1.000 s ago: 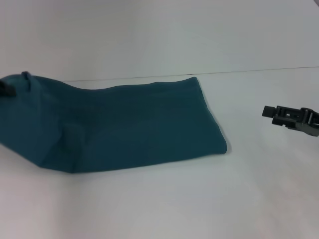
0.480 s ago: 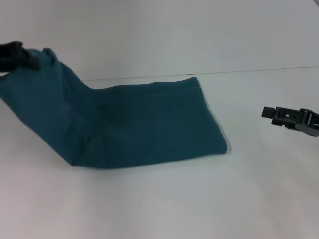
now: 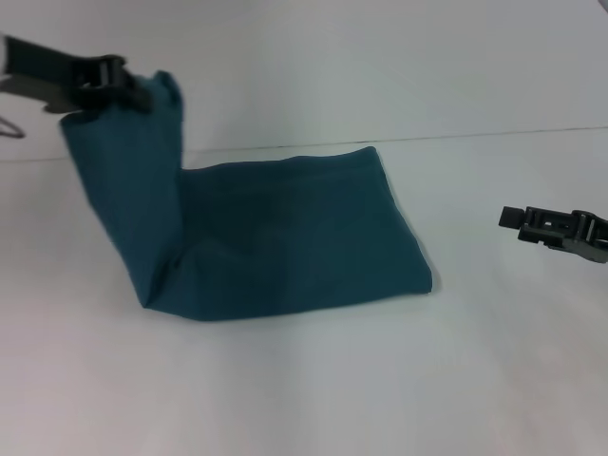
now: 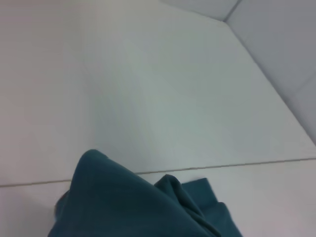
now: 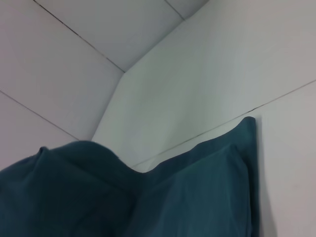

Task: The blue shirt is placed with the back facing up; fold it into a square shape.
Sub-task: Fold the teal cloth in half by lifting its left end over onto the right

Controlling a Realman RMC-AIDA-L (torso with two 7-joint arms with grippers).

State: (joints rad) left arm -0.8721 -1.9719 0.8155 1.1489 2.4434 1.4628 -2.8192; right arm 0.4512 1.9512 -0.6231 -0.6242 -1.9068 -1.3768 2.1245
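lifting the blue shirt by its left end, left gripper clenched on cloth; long axis running toward the idle right gripper, jaw state unclear.

The left claw is black, built of blocky, angular parts with a squared clamp-like section just behind its tip. Behind that section the arm carries a nearly black, flat-sided housing, much like the claw itself. A thin grey wire loop shows beneath that housing.

The right claw is likewise black and angular, with a small squared tip, a recessed rectangular frame behind it and a rounded ring-like collar further back. Its surfaces are matt, with no visible lettering or marks.
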